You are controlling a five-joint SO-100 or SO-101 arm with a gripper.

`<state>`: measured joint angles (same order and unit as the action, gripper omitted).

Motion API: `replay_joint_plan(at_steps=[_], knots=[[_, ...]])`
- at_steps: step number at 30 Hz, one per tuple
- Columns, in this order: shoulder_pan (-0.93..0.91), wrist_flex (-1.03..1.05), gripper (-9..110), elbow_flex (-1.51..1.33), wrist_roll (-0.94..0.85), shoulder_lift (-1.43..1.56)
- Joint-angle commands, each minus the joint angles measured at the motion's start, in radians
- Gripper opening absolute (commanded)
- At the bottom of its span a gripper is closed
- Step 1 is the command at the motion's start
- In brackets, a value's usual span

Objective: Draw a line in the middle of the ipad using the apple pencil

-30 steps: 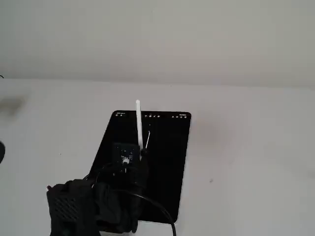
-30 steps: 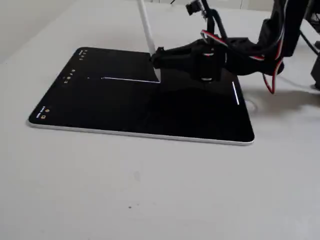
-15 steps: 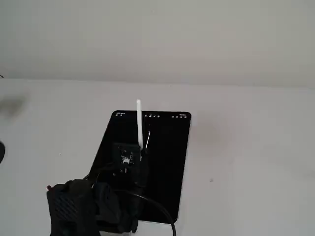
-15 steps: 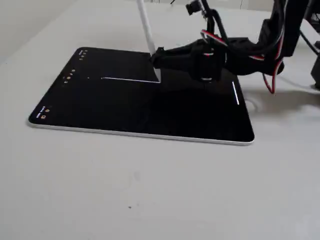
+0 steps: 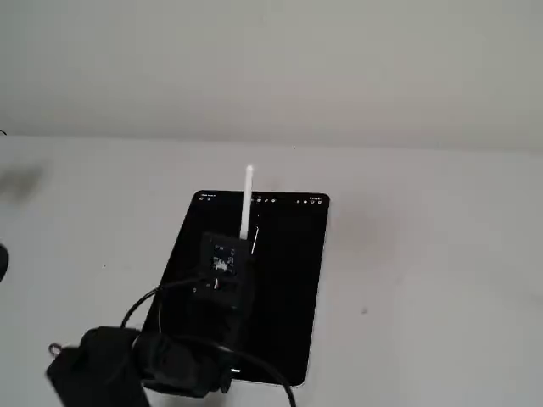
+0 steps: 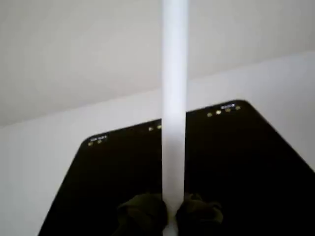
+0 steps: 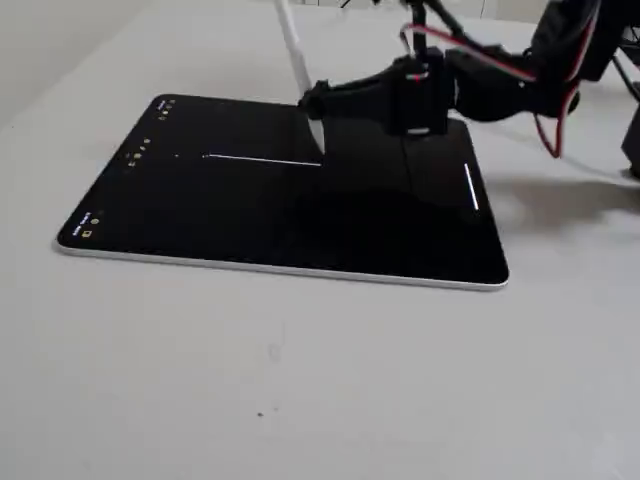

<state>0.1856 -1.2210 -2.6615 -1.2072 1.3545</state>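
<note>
Already a stroke glows on the ipad (image 7: pixel 250 215), with the apple pencil (image 7: pixel 297 55) tip at its end.

From the side-on fixed view, a thin white line (image 7: pixel 262 159) runs across the middle of the dark screen up to where the pencil tip meets the glass, so I'd judge the drawing well under way, perhaps nearly done; lifting off remains. The gripper (image 6: pixel 170 211) is closed around the pencil's lower shaft, holding it tilted. The wrist view shows that clamp clearly but hides the stroke behind the pencil; the fixed view from behind the arm shows the tablet lying flat on the white table (image 5: pixel 424 280).
</note>
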Motion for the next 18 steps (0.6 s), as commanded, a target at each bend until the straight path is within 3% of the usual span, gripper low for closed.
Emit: replay_joint_plan(at_steps=[1,18], knots=[[-0.025,0.114,0,-0.014,0.072,0.202],[-0.098,0.715,0,-0.031,0.454,0.727]])
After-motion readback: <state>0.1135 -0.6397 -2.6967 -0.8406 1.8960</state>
